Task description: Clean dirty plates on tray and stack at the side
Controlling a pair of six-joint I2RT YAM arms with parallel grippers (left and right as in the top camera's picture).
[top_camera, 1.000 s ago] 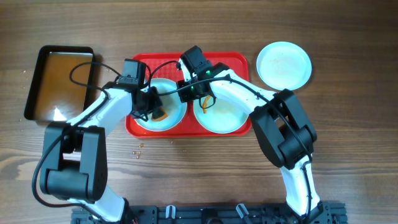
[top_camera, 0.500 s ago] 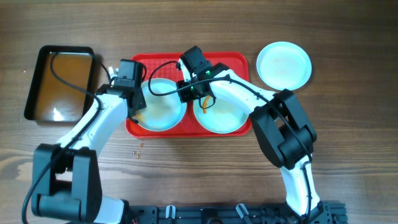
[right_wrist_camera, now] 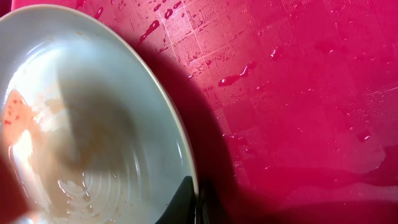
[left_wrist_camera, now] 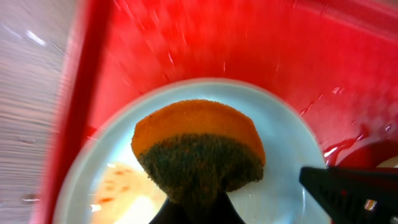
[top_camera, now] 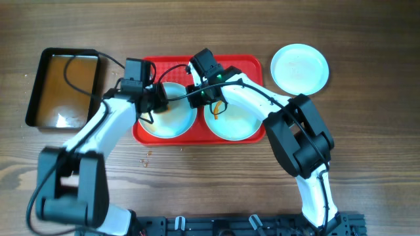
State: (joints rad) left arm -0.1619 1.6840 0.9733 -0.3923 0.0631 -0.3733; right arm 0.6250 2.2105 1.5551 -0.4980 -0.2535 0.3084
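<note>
Two plates sit almost rim to rim on the tray [top_camera: 243,60]. Left jaws clench a sponge [left_wrist_camera: 199,149] over the left plate [top_camera: 172,119]. Right jaws seem pinched shut on the left plate rim. The third plate [top_camera: 300,68] lies on open counter [top_camera: 197,26], right of the tray.
</note>
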